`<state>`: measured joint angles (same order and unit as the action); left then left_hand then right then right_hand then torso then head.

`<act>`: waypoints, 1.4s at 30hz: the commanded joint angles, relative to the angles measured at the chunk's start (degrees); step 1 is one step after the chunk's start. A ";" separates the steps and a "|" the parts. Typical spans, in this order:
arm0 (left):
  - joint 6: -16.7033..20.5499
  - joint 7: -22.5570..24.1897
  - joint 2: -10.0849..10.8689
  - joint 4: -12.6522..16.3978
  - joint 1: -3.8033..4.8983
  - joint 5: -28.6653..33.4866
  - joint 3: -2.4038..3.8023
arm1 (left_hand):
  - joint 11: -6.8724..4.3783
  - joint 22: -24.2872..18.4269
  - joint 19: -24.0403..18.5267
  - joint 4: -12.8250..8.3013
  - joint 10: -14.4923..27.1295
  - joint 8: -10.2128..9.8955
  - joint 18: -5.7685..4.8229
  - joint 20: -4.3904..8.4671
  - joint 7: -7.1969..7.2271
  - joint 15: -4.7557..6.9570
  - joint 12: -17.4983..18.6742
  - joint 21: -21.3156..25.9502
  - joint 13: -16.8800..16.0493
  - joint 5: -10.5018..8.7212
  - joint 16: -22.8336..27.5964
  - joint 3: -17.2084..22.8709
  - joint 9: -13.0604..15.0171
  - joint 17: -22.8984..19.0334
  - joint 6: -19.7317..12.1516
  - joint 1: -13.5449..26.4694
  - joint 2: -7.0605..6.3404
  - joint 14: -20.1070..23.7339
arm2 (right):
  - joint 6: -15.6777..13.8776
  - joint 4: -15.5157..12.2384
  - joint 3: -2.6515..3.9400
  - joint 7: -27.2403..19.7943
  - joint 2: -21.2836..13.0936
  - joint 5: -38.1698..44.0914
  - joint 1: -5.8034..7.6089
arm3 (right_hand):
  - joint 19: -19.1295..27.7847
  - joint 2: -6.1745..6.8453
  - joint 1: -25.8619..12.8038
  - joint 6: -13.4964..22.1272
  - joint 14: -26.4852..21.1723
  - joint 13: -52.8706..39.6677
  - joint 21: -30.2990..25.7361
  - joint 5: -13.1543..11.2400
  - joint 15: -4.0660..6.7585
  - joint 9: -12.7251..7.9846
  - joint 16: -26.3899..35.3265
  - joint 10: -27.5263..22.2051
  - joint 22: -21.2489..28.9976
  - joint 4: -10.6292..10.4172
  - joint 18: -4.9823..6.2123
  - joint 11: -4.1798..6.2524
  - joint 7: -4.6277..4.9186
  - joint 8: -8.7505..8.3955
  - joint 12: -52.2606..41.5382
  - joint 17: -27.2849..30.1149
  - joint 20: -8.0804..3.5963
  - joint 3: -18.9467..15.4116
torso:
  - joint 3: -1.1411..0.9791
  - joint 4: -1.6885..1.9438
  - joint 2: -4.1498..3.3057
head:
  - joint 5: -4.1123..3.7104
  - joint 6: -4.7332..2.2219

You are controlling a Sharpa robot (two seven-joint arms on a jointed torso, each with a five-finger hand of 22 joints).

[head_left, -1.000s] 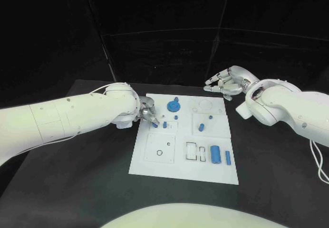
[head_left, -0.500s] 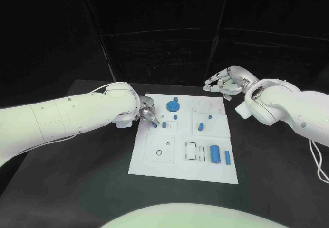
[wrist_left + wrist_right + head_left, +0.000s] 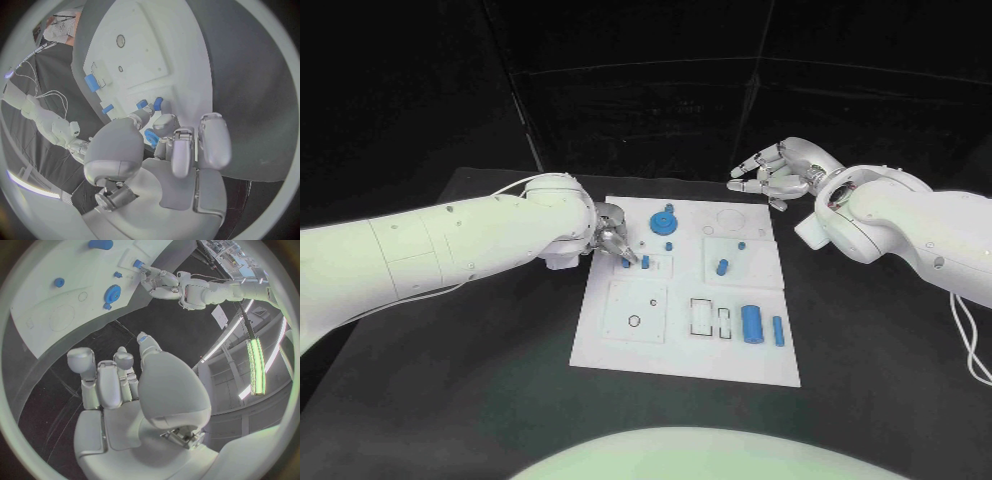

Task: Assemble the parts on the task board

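The white task board (image 3: pixel 629 345) lies in the middle of the black table. My left hand (image 3: pixel 610 240) is at its far left corner, and thumb and a finger hover above a small blue peg (image 3: pixel 629 264) standing on the board; the left wrist view shows the peg (image 3: pixel 158 103) below the fingertips. A second peg (image 3: pixel 646 262) stands right beside it. A round blue part (image 3: pixel 664 220), a small blue stud (image 3: pixel 671 246), a blue oblong (image 3: pixel 726 266), a blue cylinder (image 3: pixel 754 325) and a short bar (image 3: pixel 779 331) lie on the board. My right hand (image 3: pixel 773 172) hovers beyond the far right corner, fingers apart and holding nothing.
Empty cut-outs show on the board: a ring hole (image 3: pixel 635 322) at the near left and rectangular slots (image 3: pixel 713 320) near the cylinder. Black table (image 3: pixel 473 380) surrounds the board on all sides, with dark curtains behind.
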<state>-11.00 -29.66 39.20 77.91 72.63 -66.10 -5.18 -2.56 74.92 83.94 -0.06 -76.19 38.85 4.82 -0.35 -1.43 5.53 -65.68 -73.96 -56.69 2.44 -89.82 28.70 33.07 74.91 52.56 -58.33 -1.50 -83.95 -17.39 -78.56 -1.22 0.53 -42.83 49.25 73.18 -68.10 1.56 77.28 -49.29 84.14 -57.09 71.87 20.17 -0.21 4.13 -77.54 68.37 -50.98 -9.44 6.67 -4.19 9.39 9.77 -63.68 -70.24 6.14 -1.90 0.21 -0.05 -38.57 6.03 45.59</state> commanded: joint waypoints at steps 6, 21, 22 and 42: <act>-1.44 -0.34 -0.32 -0.58 -0.01 -0.30 -0.04 | -0.10 0.35 2.23 0.59 -0.49 -0.21 -1.09 0.33 0.01 0.57 -0.66 -0.45 -0.41 0.26 -0.18 -1.87 0.00 15.09 0.59 1.23 -0.07 -6.05 | -0.22 -0.13 0.04 -0.33 -0.08 -0.16 0.10 | -0.16 -0.34 0.31 0.26 1.68 0.17 -0.28 0.26 0.43 -0.10 0.35 0.29 0.14 0.14 0.89 -0.08 0.02 0.34 -0.10 0.09 -0.13 -0.10 | -0.01 0.03 -0.01 | -0.12 0.04; -1.25 -0.31 -0.35 -1.13 -0.01 -0.30 -0.03 | -0.02 0.40 2.31 3.26 -0.61 -0.03 -1.10 0.37 -0.07 0.52 -0.85 -0.34 -0.49 0.27 -0.18 -8.15 0.16 15.09 1.06 4.56 -1.59 -6.05 | -0.22 -0.19 0.04 -0.51 -0.23 -0.16 0.10 | -0.05 -0.29 0.14 0.30 1.64 0.30 -0.40 0.23 0.42 -0.10 0.49 0.20 0.36 0.01 0.93 -0.10 0.03 0.37 -0.01 0.26 -0.13 -0.26 | 0.05 0.05 -0.02 | -0.24 -0.08; -1.17 -0.31 -0.31 -1.07 -0.01 -0.30 -0.03 | -0.02 0.39 2.31 3.59 -0.60 -0.03 -1.10 0.37 -0.07 0.51 -0.85 -0.31 -0.47 0.26 -0.18 -8.93 0.17 15.09 1.07 4.93 -1.79 -6.05 | -0.21 -0.19 0.04 -0.53 -0.23 -0.16 0.10 | -0.05 -0.29 0.14 0.30 1.64 0.30 -0.40 0.23 0.42 -0.10 0.49 0.20 0.36 0.01 0.93 -0.10 0.03 0.37 -0.01 0.26 -0.13 -0.26 | 0.07 0.07 -0.01 | -0.25 -0.09; 3.44 -0.13 1.60 1.62 0.35 -0.29 0.29 | -0.18 0.17 2.31 7.66 -0.33 -0.17 -1.00 0.49 0.13 0.68 -0.82 0.28 -0.22 0.28 -0.18 -18.15 0.36 15.09 0.70 5.76 -0.71 -6.05 | -0.10 0.00 0.03 -0.82 -0.17 -0.16 0.10 | 0.33 -0.23 -0.04 0.41 1.51 0.66 -0.77 0.23 0.41 -0.12 0.88 -0.05 1.08 -0.14 1.06 -0.12 0.06 0.38 0.26 0.81 -0.13 -0.45 | 0.07 0.07 0.01 | -0.31 -0.23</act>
<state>-9.73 -29.71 40.71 79.27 72.83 -66.09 -4.94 -2.56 74.91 83.93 7.65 -76.58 38.90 4.82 -0.35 -1.43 5.93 -66.34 -73.90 -56.98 2.48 -89.82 10.79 33.37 74.91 53.35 -52.64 -2.67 -83.94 -17.39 -78.54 -1.22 0.39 -42.99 49.25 73.18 -68.11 1.55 77.28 -49.29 84.14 -56.48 71.39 20.17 -0.21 4.09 -76.87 68.37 -49.95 -9.59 6.67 -4.19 9.39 9.77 -63.68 -69.48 6.14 -2.04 0.26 0.01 -38.57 5.78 45.41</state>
